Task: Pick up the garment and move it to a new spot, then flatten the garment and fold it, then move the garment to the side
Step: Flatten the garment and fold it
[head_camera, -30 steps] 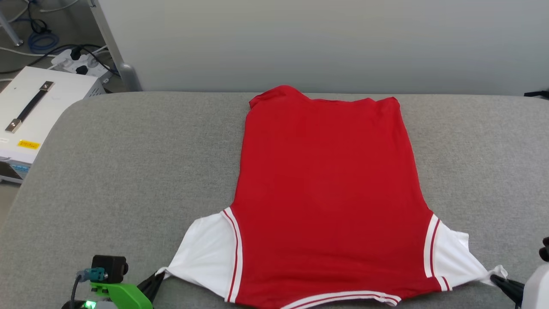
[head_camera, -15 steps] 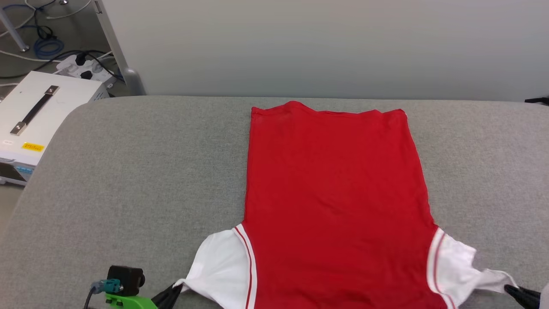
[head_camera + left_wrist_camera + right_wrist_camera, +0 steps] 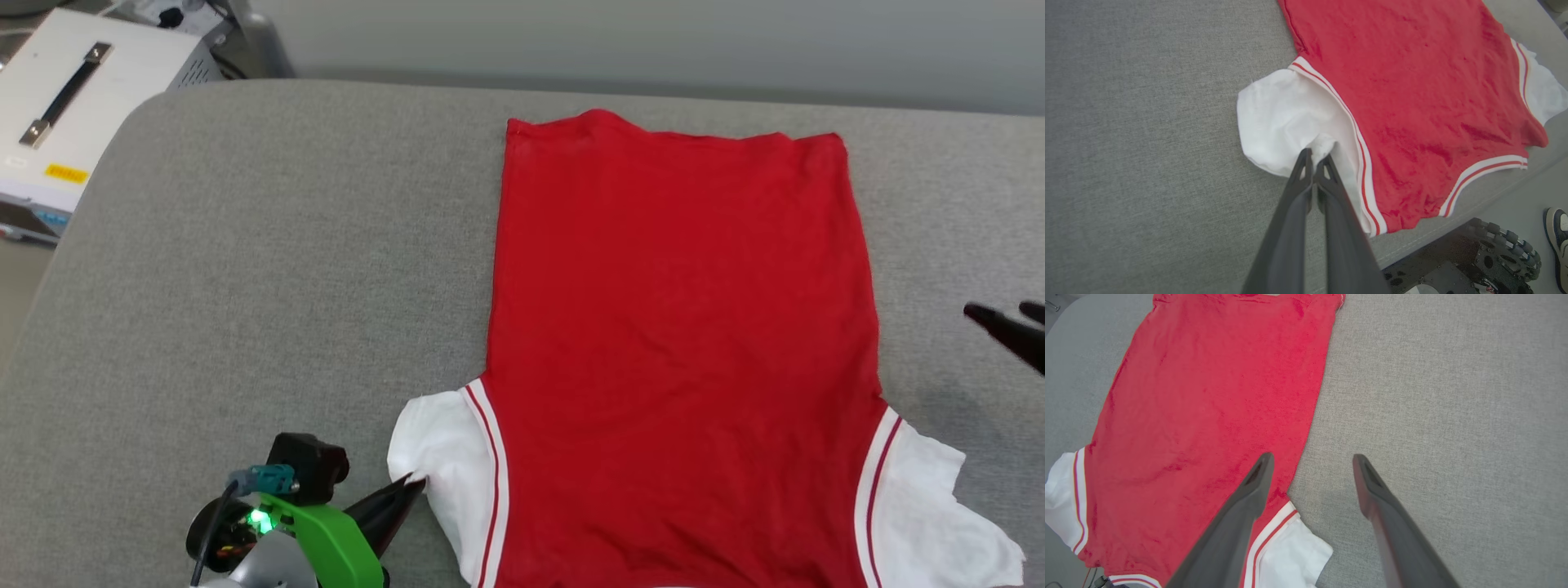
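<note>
The garment [image 3: 678,327] is a red jersey with white sleeves and striped trim. It lies spread on the grey padded surface [image 3: 245,245], plain red side up with its lettering hidden. My left gripper [image 3: 411,488] is shut on a pinch of the white left sleeve [image 3: 1282,118], low over the surface; the left wrist view shows its tips [image 3: 1316,154] closed on the fabric. My right gripper [image 3: 998,310] hangs open beside the jersey's right edge, holding nothing. The right wrist view has its fingers [image 3: 1312,457] spread above that edge of the jersey [image 3: 1208,396] and the right sleeve [image 3: 1290,555].
A white case [image 3: 73,90] with a black handle stands off the surface's far left corner. The surface's front edge runs just below the jersey's collar trim [image 3: 1486,171]. Beyond that edge are the robot's wheeled base [image 3: 1506,253] and a person's shoe [image 3: 1557,228].
The head camera has tilted down. My right gripper has let go of the right sleeve, opened and moved away from it. My left gripper still holds the left sleeve, now slack.
</note>
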